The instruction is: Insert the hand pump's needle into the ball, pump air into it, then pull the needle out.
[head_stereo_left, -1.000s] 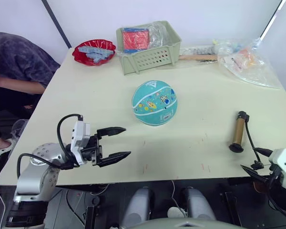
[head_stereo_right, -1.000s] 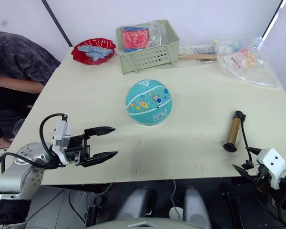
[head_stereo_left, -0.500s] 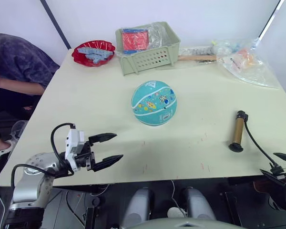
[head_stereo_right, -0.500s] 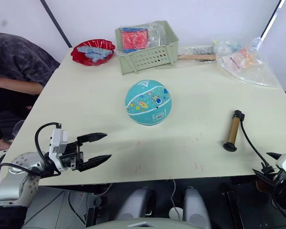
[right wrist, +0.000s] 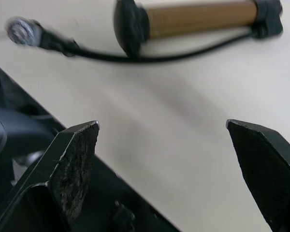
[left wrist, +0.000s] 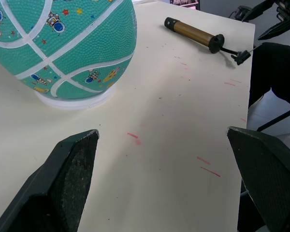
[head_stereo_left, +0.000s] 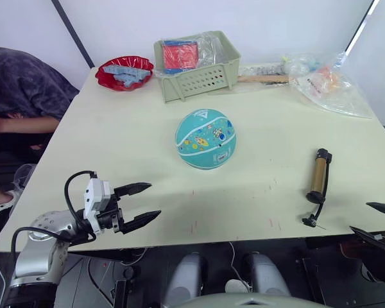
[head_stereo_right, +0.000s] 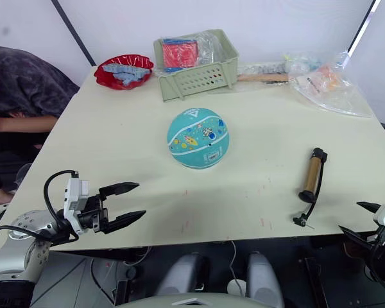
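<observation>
Ball [head_stereo_left: 205, 138]: teal, with white seams, resting on a pale ring near the middle of the table [head_stereo_left: 115, 141]; nothing touches it.
Hand pump [head_stereo_left: 319, 174]: bronze cylinder lying flat near the table's right front edge, well apart from the ball.
Needle [head_stereo_left: 310, 222]: in the black fitting at the hose end, lying loose on the table just short of the front edge.
Left gripper [head_stereo_left: 140, 203]: fingers spread apart, empty, low over the front left part of the table, well short of the ball.
Right gripper [head_stereo_right: 364, 219]: fingers spread apart, empty, over the table's front right part, near the fitting but not touching it.
Other items: red bowl [head_stereo_left: 124, 69], green basket [head_stereo_left: 197, 64], plastic bags [head_stereo_left: 330, 83] along the far edge.
Risk, needle: a clumsy approach could likely knock the fitting off the edge.
Risk, ball: unheld, it may roll off its ring when the needle presses in.
Risk, alignment: the valve cannot be made out, so the needle could miss.
</observation>
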Action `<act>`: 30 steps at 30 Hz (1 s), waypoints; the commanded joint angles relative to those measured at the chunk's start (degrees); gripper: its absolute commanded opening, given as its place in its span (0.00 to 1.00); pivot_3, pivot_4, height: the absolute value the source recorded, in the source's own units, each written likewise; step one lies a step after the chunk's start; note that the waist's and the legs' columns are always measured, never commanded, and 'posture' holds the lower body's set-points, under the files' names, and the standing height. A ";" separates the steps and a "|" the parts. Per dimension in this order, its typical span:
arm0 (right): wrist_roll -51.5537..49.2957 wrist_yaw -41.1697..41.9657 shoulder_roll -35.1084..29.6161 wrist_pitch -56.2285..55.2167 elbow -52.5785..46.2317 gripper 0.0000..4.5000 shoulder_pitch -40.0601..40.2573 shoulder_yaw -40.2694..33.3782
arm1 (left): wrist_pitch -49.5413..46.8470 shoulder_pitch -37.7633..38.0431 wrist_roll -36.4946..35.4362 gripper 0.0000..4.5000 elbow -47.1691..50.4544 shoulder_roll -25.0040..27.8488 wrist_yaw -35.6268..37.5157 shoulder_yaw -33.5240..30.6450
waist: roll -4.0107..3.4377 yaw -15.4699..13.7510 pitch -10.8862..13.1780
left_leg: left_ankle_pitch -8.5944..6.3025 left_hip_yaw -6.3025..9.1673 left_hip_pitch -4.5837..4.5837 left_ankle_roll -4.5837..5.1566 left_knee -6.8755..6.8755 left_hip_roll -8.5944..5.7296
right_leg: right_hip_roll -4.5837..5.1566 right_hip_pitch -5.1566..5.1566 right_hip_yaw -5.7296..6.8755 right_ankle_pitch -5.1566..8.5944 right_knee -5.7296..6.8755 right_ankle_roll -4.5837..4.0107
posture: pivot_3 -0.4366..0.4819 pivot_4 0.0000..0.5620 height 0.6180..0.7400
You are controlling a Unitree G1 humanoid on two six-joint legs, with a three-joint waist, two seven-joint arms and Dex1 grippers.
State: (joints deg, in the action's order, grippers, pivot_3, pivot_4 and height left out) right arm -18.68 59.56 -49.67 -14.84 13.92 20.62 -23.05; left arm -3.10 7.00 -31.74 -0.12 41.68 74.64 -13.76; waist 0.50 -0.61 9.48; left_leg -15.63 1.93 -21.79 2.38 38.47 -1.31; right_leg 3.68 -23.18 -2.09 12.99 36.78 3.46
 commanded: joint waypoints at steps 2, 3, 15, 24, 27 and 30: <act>-3.85 -0.78 1.64 2.07 -0.59 0.98 -1.50 -3.47 | 0.32 0.05 -1.20 1.00 0.33 -0.40 -0.99 -2.42 | 0.00 -0.01 0.00 | 0.00 -0.01 0.00 0.00 0.00 0.00 | -0.03 0.00 0.00 0.00 0.00 0.00 | 0.48 0.27 0.98; -4.78 -0.89 2.24 2.78 -0.42 0.98 -2.09 -3.75 | 0.01 -0.03 -1.46 1.00 0.17 -0.62 -1.56 -2.78 | 0.01 -0.01 0.00 | 0.00 -0.01 0.00 0.00 0.00 0.00 | -0.03 0.00 0.00 0.00 0.00 0.00 | 0.48 0.27 0.98; -11.41 5.59 6.22 6.41 5.66 0.98 -10.01 -3.96 | -3.60 2.85 -1.91 1.00 2.83 -4.00 -11.39 -6.88 | 0.00 0.03 0.00 | 0.00 -0.03 0.01 0.00 -0.02 0.05 | 0.04 -0.01 -0.03 -0.02 -0.01 -0.03 | 0.48 0.27 0.98; -10.92 8.07 7.49 6.40 7.56 0.98 -12.98 -2.94 | -3.81 10.43 -0.25 1.00 7.14 -5.44 -16.91 -8.59 | 0.00 0.18 0.00 | -0.01 -0.07 0.02 -0.01 -0.03 0.09 | 0.12 -0.01 -0.09 -0.03 -0.02 -0.05 | 0.48 0.27 0.98; -10.86 8.18 7.63 6.43 7.87 0.98 -13.34 -3.03 | -3.41 11.39 0.02 1.00 7.07 -5.76 -18.18 -9.10 | 0.00 0.00 0.00 | -0.01 -0.07 0.01 -0.01 -0.03 0.09 | 0.13 -0.02 -0.07 -0.03 -0.03 -0.05 | 0.48 0.27 0.98; -10.74 8.64 7.42 6.24 8.77 0.98 -13.87 -3.08 | -3.17 12.06 1.05 1.00 6.63 -5.79 -19.46 -9.12 | 0.00 -0.08 0.00 | -0.01 -0.06 0.01 -0.01 -0.02 0.09 | 0.14 -0.02 -0.05 -0.03 -0.02 -0.05 | 0.48 0.27 0.98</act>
State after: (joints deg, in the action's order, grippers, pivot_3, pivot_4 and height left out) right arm -29.30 67.61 -41.88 -7.77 22.69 6.93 -25.20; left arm -7.14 18.71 -30.98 5.22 35.82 55.77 -21.23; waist 0.50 -0.69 9.49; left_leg -15.64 1.86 -21.78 2.38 38.44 -1.22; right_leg 3.82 -23.20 -2.14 12.97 36.75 3.41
